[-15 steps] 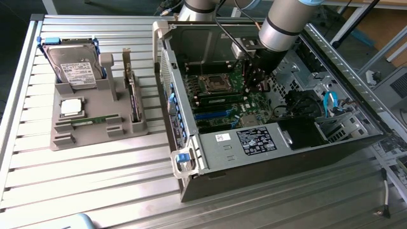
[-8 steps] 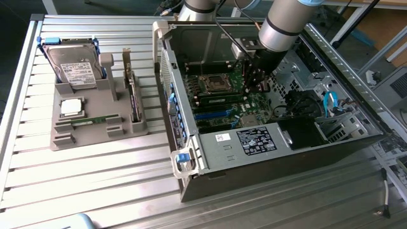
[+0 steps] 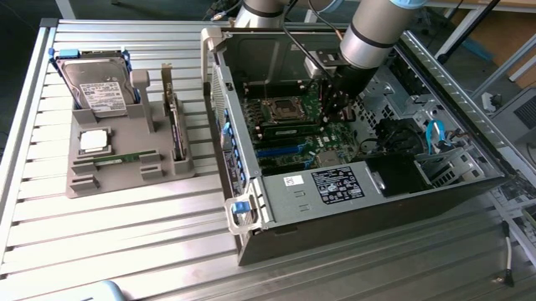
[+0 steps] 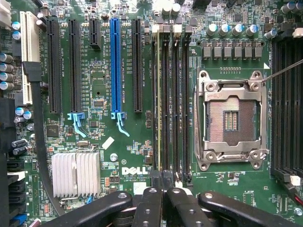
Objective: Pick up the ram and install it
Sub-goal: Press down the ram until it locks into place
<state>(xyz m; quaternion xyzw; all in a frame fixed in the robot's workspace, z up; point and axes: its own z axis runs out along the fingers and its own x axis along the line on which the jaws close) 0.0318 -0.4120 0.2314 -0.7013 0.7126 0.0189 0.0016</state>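
Note:
Inside the open computer case (image 3: 277, 216), a thin green ram (image 3: 289, 130) stands in a memory slot beside the empty processor socket (image 3: 280, 110). The wrist view looks straight down on the ram (image 4: 159, 104), edge-on in the farthest of the long dark slots from the socket (image 4: 230, 120). My gripper (image 3: 335, 114) hangs over the motherboard just past one end of these slots. Its black fingers (image 4: 149, 205) are shut tip to tip, and the gripper (image 4: 163, 191) has nothing visible between them. Another thin green stick (image 3: 123, 158) lies in the grey fixture outside the case.
The grey fixture (image 3: 84, 185), at the exterior view's left, also carries a hard drive (image 3: 100, 84), a square silver chip (image 3: 94, 141) and an upright dark card (image 3: 176, 128). Near the slots sit a blue expansion slot (image 4: 115, 66), a finned heatsink (image 4: 75, 174) and a black cable (image 4: 38, 132).

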